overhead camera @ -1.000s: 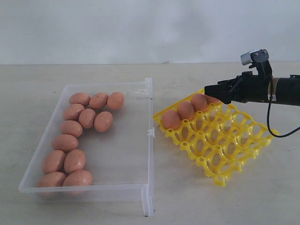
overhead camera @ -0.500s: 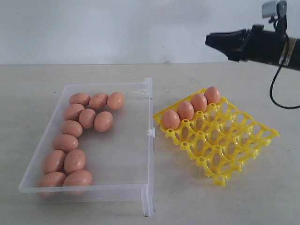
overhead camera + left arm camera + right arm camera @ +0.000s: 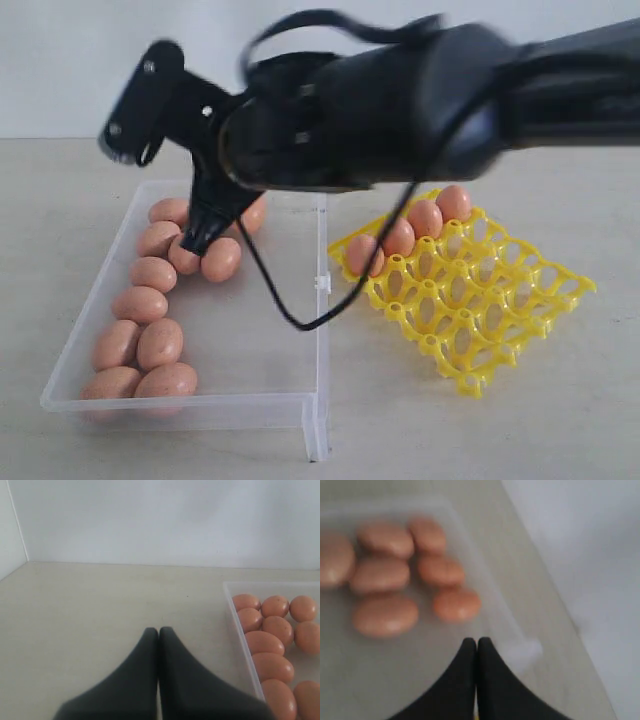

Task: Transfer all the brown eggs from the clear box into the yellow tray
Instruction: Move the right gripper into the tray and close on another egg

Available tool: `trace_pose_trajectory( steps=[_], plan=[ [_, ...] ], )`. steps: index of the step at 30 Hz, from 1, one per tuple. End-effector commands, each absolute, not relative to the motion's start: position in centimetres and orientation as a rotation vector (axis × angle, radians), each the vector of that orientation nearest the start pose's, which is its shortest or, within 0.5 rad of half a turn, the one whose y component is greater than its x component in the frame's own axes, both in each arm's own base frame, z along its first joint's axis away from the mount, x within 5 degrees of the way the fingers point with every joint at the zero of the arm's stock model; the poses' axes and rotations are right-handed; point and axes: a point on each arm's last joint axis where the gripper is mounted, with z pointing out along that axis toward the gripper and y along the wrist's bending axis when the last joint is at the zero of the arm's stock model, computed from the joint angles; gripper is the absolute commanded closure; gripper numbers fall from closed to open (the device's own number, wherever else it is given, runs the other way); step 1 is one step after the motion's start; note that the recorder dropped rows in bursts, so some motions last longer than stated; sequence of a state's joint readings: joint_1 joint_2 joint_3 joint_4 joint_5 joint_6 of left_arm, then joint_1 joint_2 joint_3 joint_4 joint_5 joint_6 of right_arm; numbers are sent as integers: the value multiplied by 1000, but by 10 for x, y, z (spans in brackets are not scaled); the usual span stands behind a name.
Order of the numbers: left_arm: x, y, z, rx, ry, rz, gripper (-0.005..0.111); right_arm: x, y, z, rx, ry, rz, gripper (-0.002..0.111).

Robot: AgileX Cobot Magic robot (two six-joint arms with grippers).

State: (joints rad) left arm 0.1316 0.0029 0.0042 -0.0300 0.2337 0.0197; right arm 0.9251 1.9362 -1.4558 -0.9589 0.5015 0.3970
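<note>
Several brown eggs (image 3: 140, 303) lie along the left side of the clear box (image 3: 318, 300). More brown eggs (image 3: 425, 217) sit in the back row of the yellow tray (image 3: 500, 300). My right arm reaches across the middle, and my right gripper (image 3: 197, 243) points at a slant, high above the back eggs of the box, shut and holding nothing. The right wrist view shows the same shut tips (image 3: 477, 641) above the box floor (image 3: 490, 610), near a cluster of eggs (image 3: 385, 615). My left gripper (image 3: 158, 630) is shut and empty over bare table beside the box wall (image 3: 240, 630).
A black cable (image 3: 290, 310) hangs from the right arm over the clear box. The arm's bulk hides the back corner of the box and part of the tray. A pale wall stands behind the table.
My right arm has swung from the yellow tray up and leftward to the clear box. Its jaws have gone from open to shut. The eggs have not moved.
</note>
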Motion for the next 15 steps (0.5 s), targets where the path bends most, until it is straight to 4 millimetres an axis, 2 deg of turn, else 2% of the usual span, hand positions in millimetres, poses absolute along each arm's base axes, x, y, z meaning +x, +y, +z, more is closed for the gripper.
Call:
trace_pose_trajectory(
  steps=[1,5,7,10,12,13,15],
  plan=[
    [55,6,192,-116,1713,78,111,287,355,233,-1464,2231,-273,109],
    [55,6,192,-116,1713,78,111,287,395,246,-1329,2478,537,109],
    [55,6,192,-116,1713,78,111,294,403,252,-1267,2508,740,106],
    [55,6,192,-116,1713,78,111,303,408,248,-1228,2544,770,86],
    [55,6,192,-116,1713,78,111,305,407,241,-1213,2595,715,66],
    [55,6,192,-116,1713,78,111,307,406,235,-1176,2631,662,52],
    [55,6,192,-116,1713,78,111,312,402,226,-1057,2715,567,39]
  ],
)
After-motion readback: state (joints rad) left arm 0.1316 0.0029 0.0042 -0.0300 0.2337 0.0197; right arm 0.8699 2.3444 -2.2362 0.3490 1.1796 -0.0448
